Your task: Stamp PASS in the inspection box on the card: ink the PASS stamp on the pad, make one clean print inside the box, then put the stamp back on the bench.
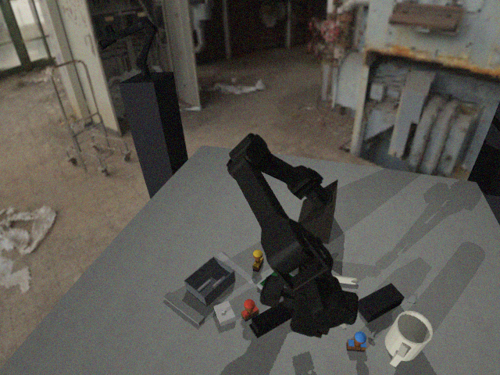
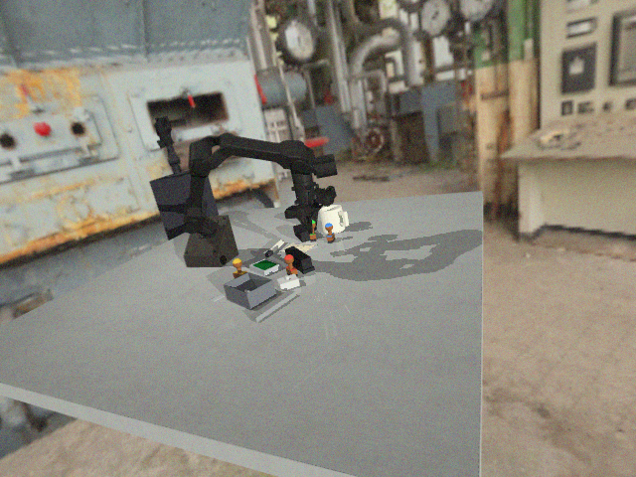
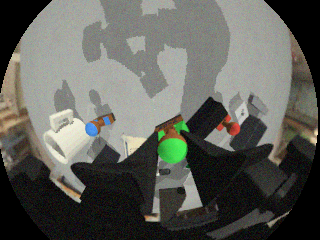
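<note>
My gripper [image 2: 309, 236] [image 3: 168, 134] is shut on the green-topped stamp [image 2: 313, 236] [image 3: 172, 149], which has a brown base. It holds the stamp low over the bench by the card; the exact gap below its base cannot be told. In the top view the arm hides the held stamp. The cream card [image 2: 306, 247] [image 3: 134, 144] is partly visible beside the fingers; its box and any print cannot be made out. The green ink pad [image 1: 269, 279] [image 2: 265, 265] lies in a white tray nearer the arm's base.
Red [image 1: 249, 309] [image 2: 289, 264] [image 3: 232, 128], blue [image 1: 358, 342] [image 2: 329, 234] [image 3: 93, 129] and yellow [image 1: 257, 259] [image 2: 237, 267] stamps stand around. A white mug [image 1: 407, 339] [image 2: 330, 221] [image 3: 67, 139], black blocks [image 1: 380, 302] [image 2: 299, 259] [image 3: 206, 119], a grey open box [image 1: 220, 287] [image 2: 238, 295] and a small white block [image 1: 224, 312] [image 2: 288, 282] are nearby.
</note>
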You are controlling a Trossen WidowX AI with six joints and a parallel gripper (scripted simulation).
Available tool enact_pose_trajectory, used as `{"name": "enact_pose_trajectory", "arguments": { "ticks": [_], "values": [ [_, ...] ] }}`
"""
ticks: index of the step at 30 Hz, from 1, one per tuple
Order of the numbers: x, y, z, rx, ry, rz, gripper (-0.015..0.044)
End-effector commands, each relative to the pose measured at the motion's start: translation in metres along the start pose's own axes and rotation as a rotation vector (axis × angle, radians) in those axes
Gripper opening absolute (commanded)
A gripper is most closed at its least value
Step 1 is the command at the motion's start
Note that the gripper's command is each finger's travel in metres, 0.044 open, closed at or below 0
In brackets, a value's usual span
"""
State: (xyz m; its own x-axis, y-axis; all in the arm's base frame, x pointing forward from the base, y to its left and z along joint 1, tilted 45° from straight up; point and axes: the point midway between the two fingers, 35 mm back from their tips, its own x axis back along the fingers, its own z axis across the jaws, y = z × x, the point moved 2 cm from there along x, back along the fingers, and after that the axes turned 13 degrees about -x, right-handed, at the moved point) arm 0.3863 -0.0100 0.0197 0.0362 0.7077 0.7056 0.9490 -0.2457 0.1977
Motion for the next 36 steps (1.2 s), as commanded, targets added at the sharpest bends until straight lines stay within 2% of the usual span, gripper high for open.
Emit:
{"name": "enact_pose_trajectory", "arguments": {
  "ticks": [1, 17, 36],
  "values": [
    [0.002, 0.0, 0.0, -0.002, 0.003, 0.002, 0.0],
    [0.01, -0.002, -0.002, -0.002, 0.001, 0.002, 0.0],
    [0.017, -0.049, -0.069, 0.001, -0.001, 0.005, 0.0]
  ]
}}
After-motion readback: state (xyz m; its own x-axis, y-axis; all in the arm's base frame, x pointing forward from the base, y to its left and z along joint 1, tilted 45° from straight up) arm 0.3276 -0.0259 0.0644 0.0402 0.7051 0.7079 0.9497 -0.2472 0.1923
